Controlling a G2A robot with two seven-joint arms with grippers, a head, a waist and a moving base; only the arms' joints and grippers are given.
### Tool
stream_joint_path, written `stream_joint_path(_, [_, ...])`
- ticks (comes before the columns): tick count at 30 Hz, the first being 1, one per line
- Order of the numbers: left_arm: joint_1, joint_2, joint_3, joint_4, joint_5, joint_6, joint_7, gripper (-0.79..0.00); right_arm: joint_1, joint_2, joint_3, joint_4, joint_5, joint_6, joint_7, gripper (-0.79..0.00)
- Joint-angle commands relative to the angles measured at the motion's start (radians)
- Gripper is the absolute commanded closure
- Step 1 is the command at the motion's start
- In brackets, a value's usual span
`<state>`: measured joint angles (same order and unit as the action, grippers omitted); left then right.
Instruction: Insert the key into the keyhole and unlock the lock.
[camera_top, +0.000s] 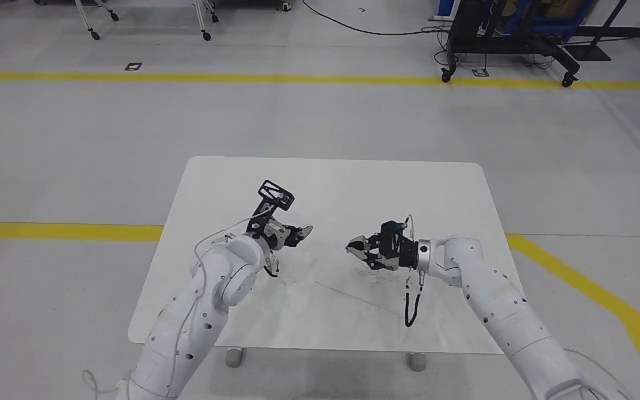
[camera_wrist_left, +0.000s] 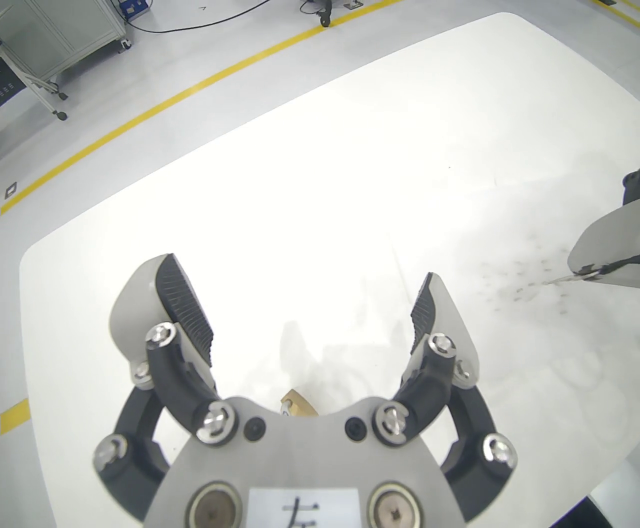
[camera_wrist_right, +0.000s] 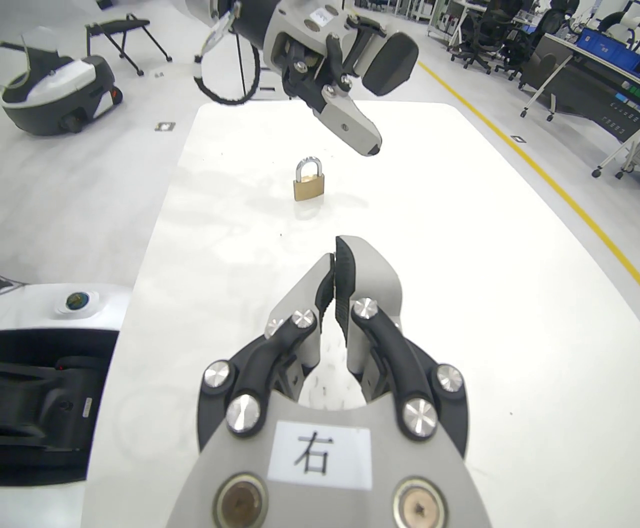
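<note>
Brass lock (camera_wrist_right: 309, 184) upright on table (camera_wrist_right: 475, 280); right gripper (camera_wrist_right: 334, 267) clamps key (camera_wrist_left: 567, 278).

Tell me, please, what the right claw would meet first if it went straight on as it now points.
Probably the padlock, on the table ahead of the right claw and the key it grips, slightly off its line; depth unclear. The open left claw hangs above.

The left gripper (camera_top: 297, 235) and the right gripper (camera_top: 357, 247) are hanging over the middle of the white table (camera_top: 440, 190), their tips pointing toward each other with a small gap between. A black cable (camera_top: 406, 308) is dangling from the right arm's wrist, and a yellow line (camera_top: 300, 77) is running across the grey floor beyond the table.
</note>
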<state>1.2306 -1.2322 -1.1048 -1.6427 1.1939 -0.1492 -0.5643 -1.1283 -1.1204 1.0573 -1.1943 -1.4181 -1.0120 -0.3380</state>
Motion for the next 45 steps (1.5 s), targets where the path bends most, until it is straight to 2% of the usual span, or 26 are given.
stream_joint_path(1, [0.022, 0.006, -0.055, 0.015, -0.113, -0.083, 0.084, -0.785, -0.007, 0.004, -0.011, 0.0, 0.058, 0.0, -0.046, 0.0])
stream_joint_path(4, [0.037, 0.016, -0.129, 0.058, -0.303, -0.245, 0.124, -0.785, -0.013, 0.015, -0.026, 0.004, 0.115, 0.0, -0.102, 0.0])
stream_joint_path(7, [0.022, 0.025, -0.171, 0.111, -0.457, -0.407, 0.086, -0.785, -0.015, 0.03, -0.044, 0.006, 0.162, 0.0, -0.144, 0.0])
stream_joint_path(15, [0.022, 0.025, -0.171, 0.111, -0.457, -0.407, 0.086, -0.785, -0.016, 0.034, -0.046, 0.007, 0.172, 0.0, -0.151, 0.0])
stream_joint_path(18, [0.033, 0.025, -0.167, 0.103, -0.456, -0.4, 0.122, -0.785, -0.016, 0.034, -0.046, 0.007, 0.172, 0.0, -0.151, 0.0])
stream_joint_path(22, [0.039, 0.028, -0.183, 0.136, -0.574, -0.516, 0.162, -0.785, -0.028, 0.03, -0.043, 0.0, 0.233, 0.006, -0.144, 0.0])
stream_joint_path(25, [0.029, 0.034, -0.199, 0.181, -0.686, -0.628, 0.147, -0.785, -0.019, 0.026, -0.062, 0.012, 0.32, 0.0, -0.143, 0.0])
stream_joint_path(29, [-0.007, 0.044, -0.189, 0.261, -0.892, -0.778, 0.054, -0.785, 0.016, 0.024, -0.118, 0.03, 0.451, 0.0, -0.114, 0.0])
stream_joint_path(32, [-0.048, 0.052, -0.15, 0.327, -1.082, -0.863, -0.057, -0.785, 0.051, 0.023, -0.168, 0.049, 0.548, 0.0, -0.069, 0.0])
stream_joint_path(35, [-0.098, 0.064, -0.095, 0.356, -1.31, -0.863, -0.219, -0.785, 0.086, 0.017, -0.23, 0.071, 0.664, 0.0, -0.019, 0.0])
stream_joint_path(37, [-0.127, 0.075, -0.055, 0.373, -1.407, -0.855, -0.252, -0.776, 0.113, 0.012, -0.264, 0.091, 0.733, 0.0, 0.013, 0.0])
stream_joint_path(39, [-0.153, 0.09, -0.014, 0.382, -1.449, -0.851, -0.255, -0.616, 0.135, 0.007, -0.295, 0.101, 0.794, 0.0, 0.033, 0.0])
stream_joint_path(40, [-0.165, 0.097, 0.004, 0.386, -1.456, -0.854, -0.253, -0.616, 0.144, 0.005, -0.313, 0.098, 0.826, 0.0, 0.041, 0.0])
stream_joint_path(41, [-0.176, 0.105, 0.021, 0.392, -1.455, -0.858, -0.249, -0.486, 0.153, 0.004, -0.328, 0.097, 0.855, 0.0, 0.048, 0.0])
stream_joint_path(42, [-0.187, 0.113, 0.036, 0.4, -1.451, -0.863, -0.244, -0.425, 0.161, 0.003, -0.342, 0.096, 0.88, 0.0, 0.054, 0.0])
stream_joint_path(45, [-0.213, 0.127, 0.075, 0.414, -1.442, -0.863, -0.244, -0.336, 0.183, 0.002, -0.381, 0.09, 0.953, 0.0, 0.072, 0.0])
